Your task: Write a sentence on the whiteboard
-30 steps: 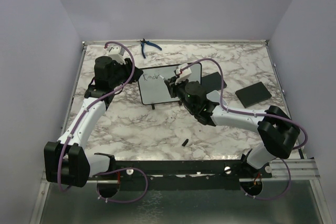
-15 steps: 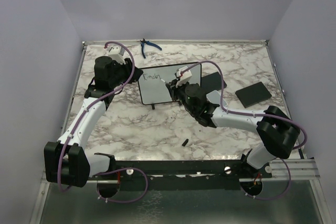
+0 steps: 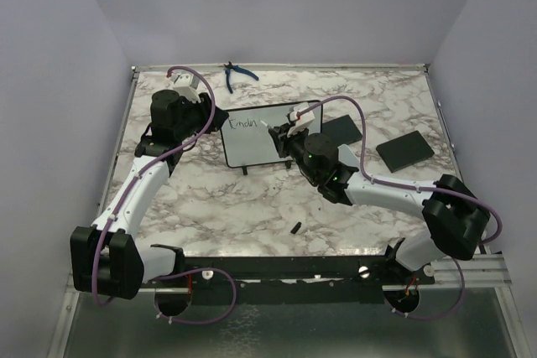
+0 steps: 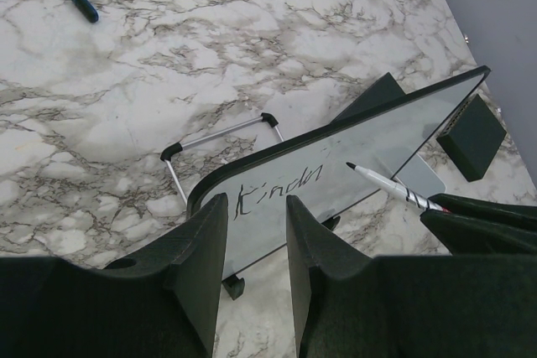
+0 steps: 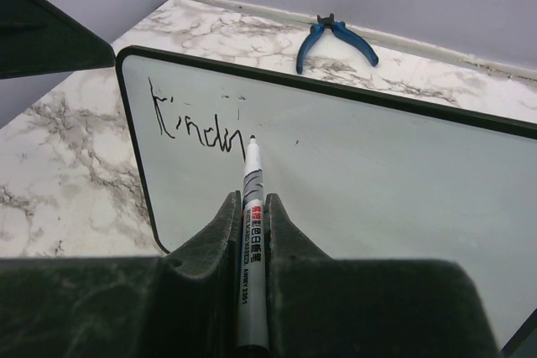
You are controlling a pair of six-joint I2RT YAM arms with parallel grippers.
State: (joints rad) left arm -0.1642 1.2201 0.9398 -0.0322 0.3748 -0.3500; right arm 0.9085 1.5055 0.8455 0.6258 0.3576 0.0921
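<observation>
The bench [image 3: 210, 199] is a flat slab with a grey-veined white marble pattern and a metal edge strip. The whiteboard [image 3: 252, 147] stands toward the far side of the bench, between the two arms. It is a thin glossy white rectangle with a black frame, rounded corners and small black feet. It is tilted back, with its long axis running left to right and its writing face toward the arm bases. Two flat matte black pads [image 3: 405, 149] lie to the right, one well apart from the whiteboard, the other partly hidden behind its right end. The left gripper [image 4: 256, 236] has its jaws partly apart with the whiteboard's upper left corner between them; whether they press on it cannot be told. The right gripper [image 5: 250, 200] is clamped on a marker [image 5: 251, 274]. Only the left wrist view shows the wire stand [image 4: 220, 136] behind the whiteboard, a bent metal rod with black ends. Blue-handled pliers [image 3: 237, 75] lie at the far edge. The marker is a slim white cylinder with printed lettering and a black tip. Its long axis runs straight out from the right gripper toward the writing face, and its tip sits just right of the last letter; contact cannot be confirmed. The sentence [image 5: 197, 127], in thin black handwriting, reads "Kindn". It is legible in both wrist views and shows as small dark letters from above. A small black piece [image 3: 296, 226] lies near the bench's near edge, seen from above alone.
</observation>
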